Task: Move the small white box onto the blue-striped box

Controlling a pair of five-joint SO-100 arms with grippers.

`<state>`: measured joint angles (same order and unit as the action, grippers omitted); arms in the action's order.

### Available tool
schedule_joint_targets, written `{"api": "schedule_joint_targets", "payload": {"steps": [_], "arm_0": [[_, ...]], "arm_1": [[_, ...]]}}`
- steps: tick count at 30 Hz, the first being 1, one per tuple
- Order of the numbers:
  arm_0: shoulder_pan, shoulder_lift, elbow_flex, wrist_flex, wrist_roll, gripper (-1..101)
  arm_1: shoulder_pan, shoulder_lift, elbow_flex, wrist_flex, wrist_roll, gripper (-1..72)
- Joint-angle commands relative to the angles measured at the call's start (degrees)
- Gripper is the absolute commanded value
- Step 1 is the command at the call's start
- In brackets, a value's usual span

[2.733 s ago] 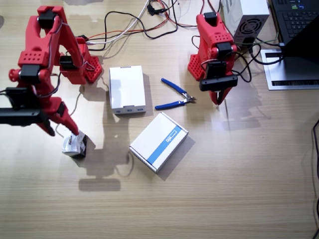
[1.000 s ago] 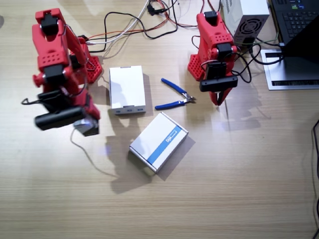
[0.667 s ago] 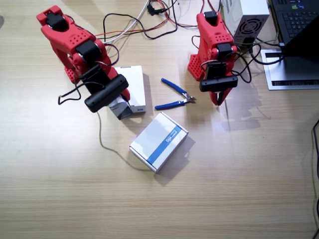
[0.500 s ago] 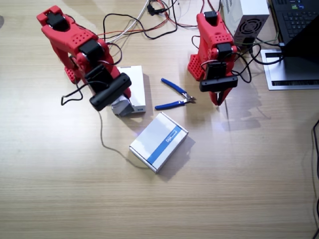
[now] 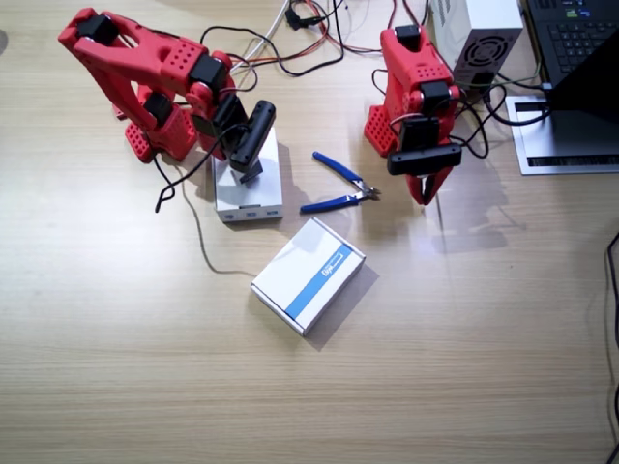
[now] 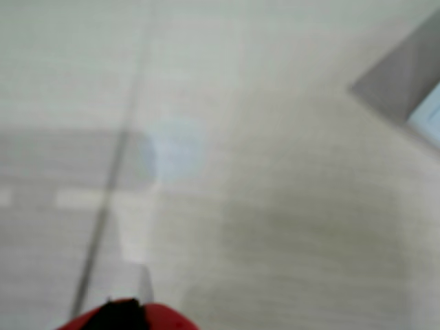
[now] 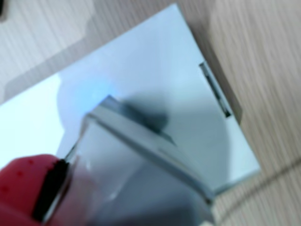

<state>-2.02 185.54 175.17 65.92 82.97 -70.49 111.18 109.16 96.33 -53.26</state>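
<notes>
Print partly legible on blue-striped box.

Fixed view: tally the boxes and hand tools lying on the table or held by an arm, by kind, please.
Plain white flat box: 1
Blue-striped box: 1
Small white box, held in the right gripper above the plain box: 1
Blue-handled pliers: 1
Total: 4

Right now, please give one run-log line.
right gripper: holds small white box over plain white box | left gripper: idle | blue-striped box: bare
</notes>
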Motion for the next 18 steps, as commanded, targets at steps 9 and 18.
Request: {"api": "schedule_joint_targets", "payload": {"steps": [9,18], "arm_0": [[13.97,2.02,-5.98,5.45,-12.57,0],[13.71,2.02,-21.88,-0.7,-19.07,25]], "arm_1": [[1.23,-9.05,-12.48,-0.53,0.0,25.7],[5.8,-9.49,-13.27,2.9,-0.79,31.3]]}}
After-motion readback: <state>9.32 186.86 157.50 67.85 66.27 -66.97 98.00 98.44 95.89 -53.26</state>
